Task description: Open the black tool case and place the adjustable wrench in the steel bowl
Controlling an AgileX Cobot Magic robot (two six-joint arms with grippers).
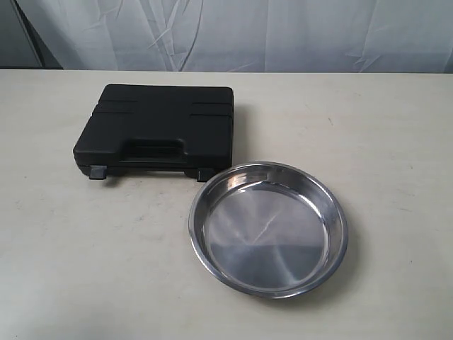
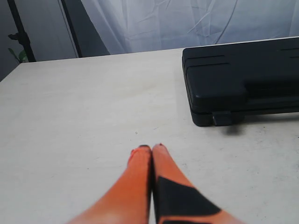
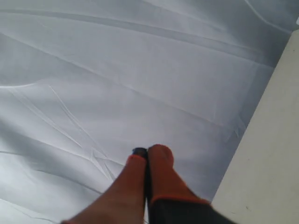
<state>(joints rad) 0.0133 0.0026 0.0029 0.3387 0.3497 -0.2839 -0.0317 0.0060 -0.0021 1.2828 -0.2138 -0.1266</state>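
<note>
The black tool case [image 1: 157, 132] lies closed on the table, its two grey latches [image 1: 97, 172] facing the front. To its front right sits the steel bowl [image 1: 267, 228], with nothing in it. No adjustable wrench shows in any view. Neither arm appears in the exterior view. In the left wrist view my left gripper [image 2: 151, 148] is shut with nothing between its orange fingers, over bare table well short of the tool case [image 2: 243, 84]. My right gripper [image 3: 147, 152] is also shut and empty, pointing at the white backdrop cloth.
A cream table [image 1: 64, 248] carries both things. A white wrinkled cloth [image 1: 233, 32] hangs behind the far edge. The table edge [image 3: 275, 126] shows at one side of the right wrist view. A dark stand [image 2: 21, 32] is beyond the table corner.
</note>
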